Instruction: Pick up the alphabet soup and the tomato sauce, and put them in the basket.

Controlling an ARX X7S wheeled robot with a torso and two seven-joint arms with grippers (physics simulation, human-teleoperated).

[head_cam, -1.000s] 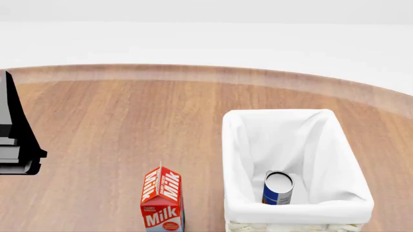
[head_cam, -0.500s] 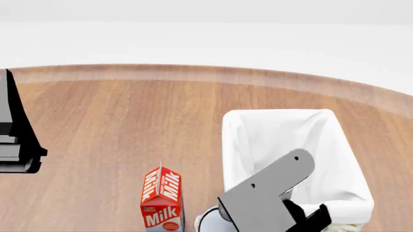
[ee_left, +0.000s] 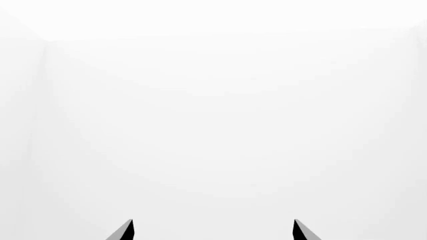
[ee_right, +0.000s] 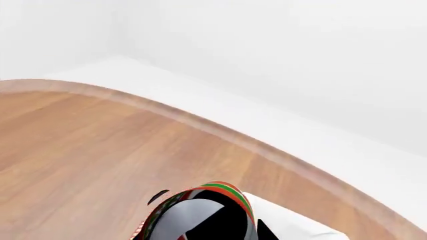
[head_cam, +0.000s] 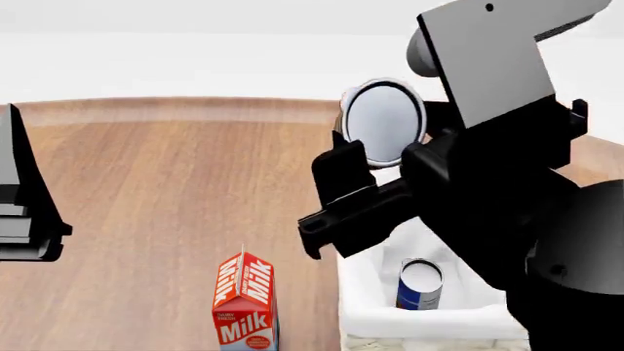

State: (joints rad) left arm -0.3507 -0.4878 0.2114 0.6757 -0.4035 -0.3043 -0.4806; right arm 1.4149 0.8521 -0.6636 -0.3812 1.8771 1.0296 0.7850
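- Standing at the left edge of the head view, the left pincer [head_cam: 25,212] is over the tabletop [head_cam: 166,183]; its tips [ee_left: 127,231] are apart, released and empty.
- Milk [head_cam: 245,301] stands upright near the front, just beside the basket [head_cam: 366,303].
- Soup [head_cam: 419,285] lies inside the basket.
- Right pincer [head_cam: 375,172] is above the basket, clenched on the sauce [head_cam: 383,121], silver end toward the camera.

Flat, even, bright simulator light; all views are sharp, with no blur or edge distortion. The left wrist view is nearly washed out white. The silver can top [head_cam: 383,123] shows a soft sheen without harsh glare.
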